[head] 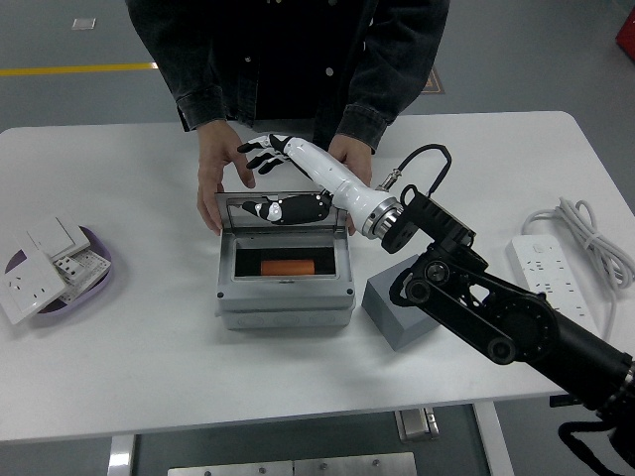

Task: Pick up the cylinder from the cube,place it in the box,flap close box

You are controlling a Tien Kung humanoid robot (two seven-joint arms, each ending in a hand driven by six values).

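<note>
1. Cylinder (288,267) lies inside the box (286,297); placement done.
2. My right hand (270,156), fingers spread and empty, sits above the raised lid (283,210), not yet positioned for flapping it shut.
3. Person's hands (216,178) steady the box.

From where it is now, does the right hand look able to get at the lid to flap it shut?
Probably yes: the right hand hovers open just above the upright lid. The person's hands at its sides may get in the way.
</note>
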